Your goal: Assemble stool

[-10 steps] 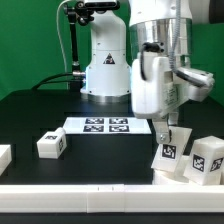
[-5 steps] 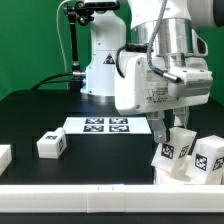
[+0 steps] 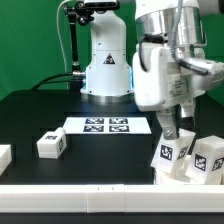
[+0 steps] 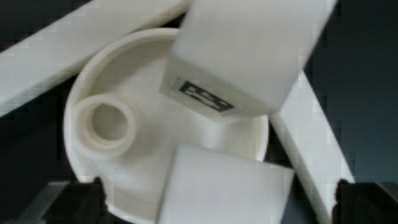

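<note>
My gripper [image 3: 170,132] hangs at the exterior view's right, just above the white tagged stool parts. In the wrist view the round seat [image 4: 134,110] lies tilted with a round socket [image 4: 107,122] showing. A leg with a tag [image 4: 214,95] stands against the seat. Another white leg [image 4: 231,185] sits between my dark fingertips [image 4: 71,200], which stand wide apart at either side and do not touch it. In the exterior view these parts show as two tagged blocks, one under the gripper [image 3: 170,155] and one beside it [image 3: 208,158]. A loose leg [image 3: 50,145] lies at the left.
The marker board [image 3: 108,125] lies in the middle of the black table. A plain white bar [image 3: 90,191] runs along the front edge. Another white piece [image 3: 3,157] sits at the far left edge. The robot base [image 3: 105,65] stands behind.
The wrist has turned about its vertical axis over the stool parts, one way and then back. The gripper stays at about the same spot and height. The tagged block under the gripper has turned.
</note>
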Action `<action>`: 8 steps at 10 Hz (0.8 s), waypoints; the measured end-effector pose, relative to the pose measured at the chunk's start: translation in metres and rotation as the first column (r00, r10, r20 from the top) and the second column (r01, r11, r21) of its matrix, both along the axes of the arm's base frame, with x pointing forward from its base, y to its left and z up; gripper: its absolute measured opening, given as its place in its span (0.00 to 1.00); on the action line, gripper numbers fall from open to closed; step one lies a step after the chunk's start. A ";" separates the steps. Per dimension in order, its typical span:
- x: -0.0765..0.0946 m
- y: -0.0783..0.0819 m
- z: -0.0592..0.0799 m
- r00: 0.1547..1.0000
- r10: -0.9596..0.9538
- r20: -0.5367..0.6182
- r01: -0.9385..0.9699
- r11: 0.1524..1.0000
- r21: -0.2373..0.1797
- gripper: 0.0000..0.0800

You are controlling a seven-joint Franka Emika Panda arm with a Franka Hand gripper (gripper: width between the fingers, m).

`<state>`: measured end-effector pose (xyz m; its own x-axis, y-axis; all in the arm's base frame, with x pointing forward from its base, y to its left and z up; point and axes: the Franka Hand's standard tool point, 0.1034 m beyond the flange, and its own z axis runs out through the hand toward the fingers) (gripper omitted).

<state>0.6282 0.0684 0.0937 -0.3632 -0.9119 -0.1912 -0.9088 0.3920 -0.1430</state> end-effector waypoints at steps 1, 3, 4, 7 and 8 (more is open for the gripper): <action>-0.001 -0.002 -0.002 0.997 0.081 0.009 -0.081 0.996 -0.022 0.81; -0.001 -0.002 -0.003 0.974 0.226 0.020 -0.225 0.973 -0.057 0.81; -0.001 -0.002 -0.004 0.967 0.253 0.021 -0.251 0.966 -0.063 0.81; -0.001 0.000 -0.002 0.791 0.611 0.000 -0.603 0.780 -0.167 0.81; -0.002 -0.001 -0.002 0.705 0.709 -0.007 -0.696 0.689 -0.201 0.81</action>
